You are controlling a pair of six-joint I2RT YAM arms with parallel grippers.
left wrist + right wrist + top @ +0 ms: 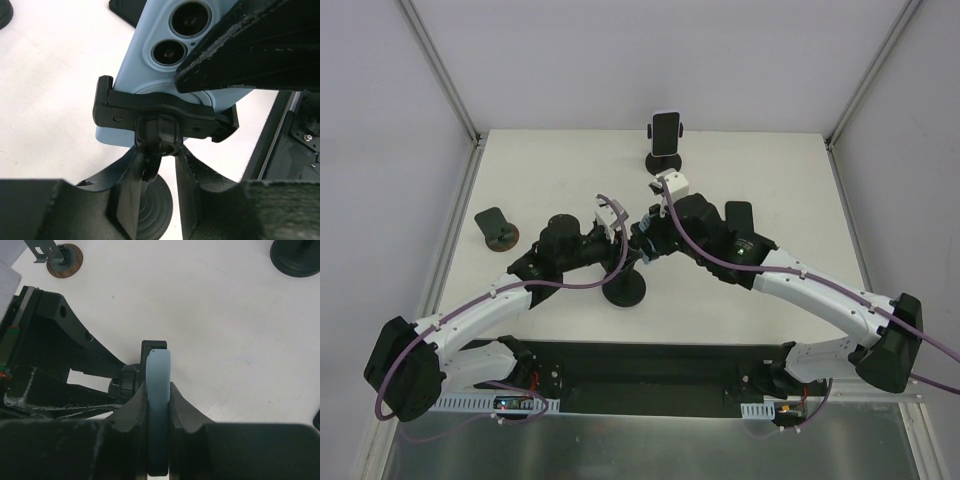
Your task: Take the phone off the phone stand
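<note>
Top view: the left arm [490, 300] and right arm [810, 285] meet mid-worktop [770, 170], right above the phone stand [623, 291]. Only its round black base pokes out under the wrists. A second stand [665, 140] with its own handset sits at the far edge, and a little brown-based stand [496, 229] is off to the left.

Left wrist: the light-blue phone [145, 65] is sitting in the stand's black clamp [125, 107], camera lenses facing the view. The left fingers [127, 195] are open around the stand's neck just under the ball joint [159, 132]. One of the right fingers [250, 45] lies across the phone's back.

Right wrist: the phone shows edge-on, and the right fingers are squeezed tight on either face of it, no gap at all. The phone is upright, with the clamp beside it.
</note>
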